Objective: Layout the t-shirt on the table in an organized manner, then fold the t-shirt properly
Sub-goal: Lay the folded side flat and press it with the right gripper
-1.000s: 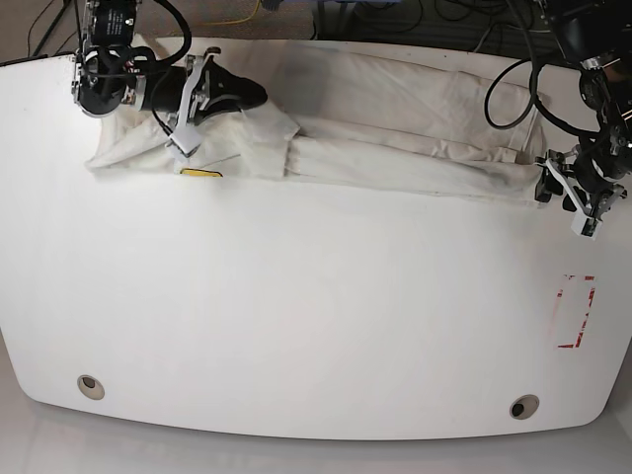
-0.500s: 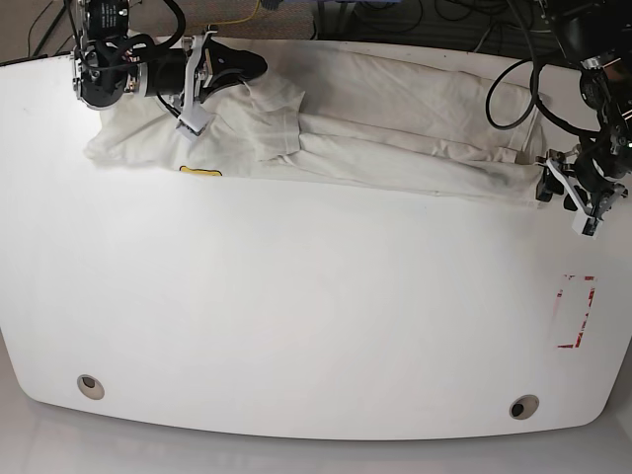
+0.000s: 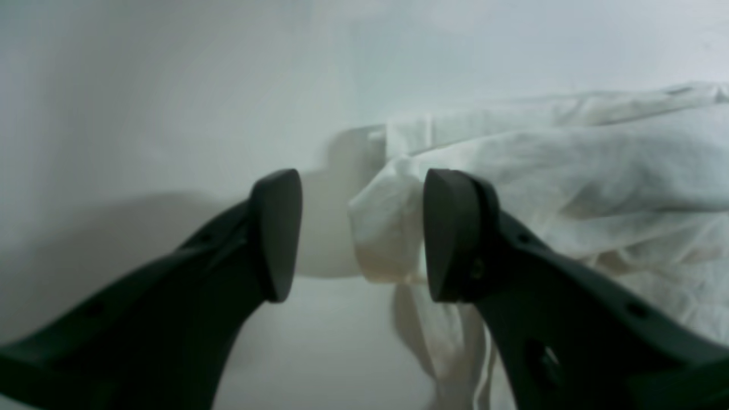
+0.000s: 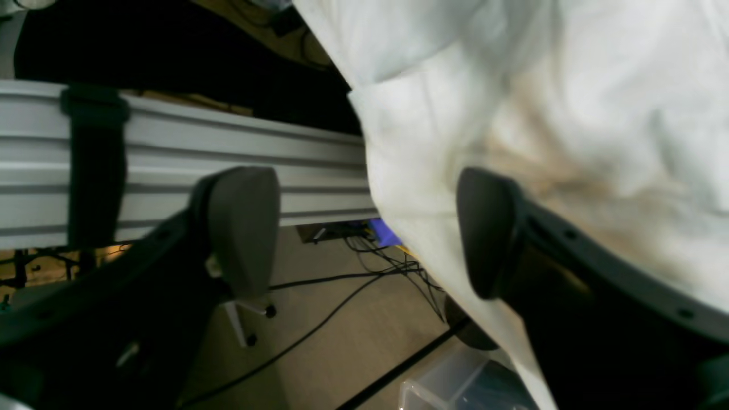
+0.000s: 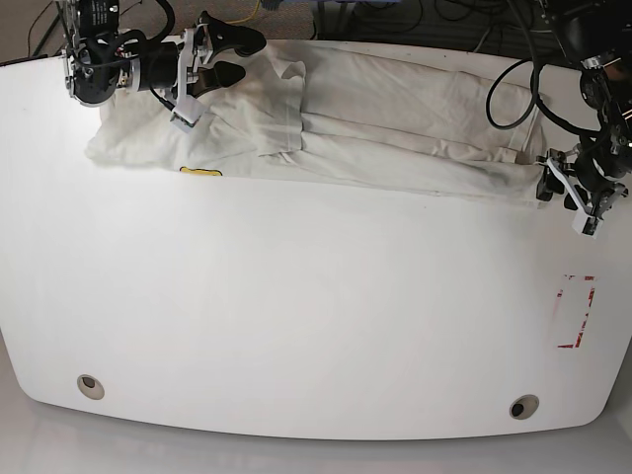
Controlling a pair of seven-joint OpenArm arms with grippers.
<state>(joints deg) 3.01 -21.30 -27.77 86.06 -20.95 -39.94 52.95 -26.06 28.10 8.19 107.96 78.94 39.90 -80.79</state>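
The white t-shirt [image 5: 395, 118] lies in a long wrinkled band along the far edge of the table [image 5: 296, 316], its small yellow badge [image 5: 200, 172] showing near the left end. At the far left, my right gripper [image 5: 249, 57] is open over the shirt's folded upper part. In the right wrist view the right gripper [image 4: 364, 233] holds nothing, with the t-shirt [image 4: 541, 102] beside one finger. My left gripper [image 5: 558, 193] sits at the shirt's right end. Seen from the left wrist, the left gripper [image 3: 361, 233] is open, a cloth corner of the t-shirt [image 3: 569, 171] between its fingers.
A red tape rectangle [image 5: 575, 311] marks the table's right side. Two grey grommet holes [image 5: 90, 385] [image 5: 523, 406] sit near the front edge. Beyond the far edge are an aluminium rail [image 4: 171, 159], cables and floor.
My right gripper has opened and let go of the shirt after carrying its left part toward the far edge. The left arm has not moved.
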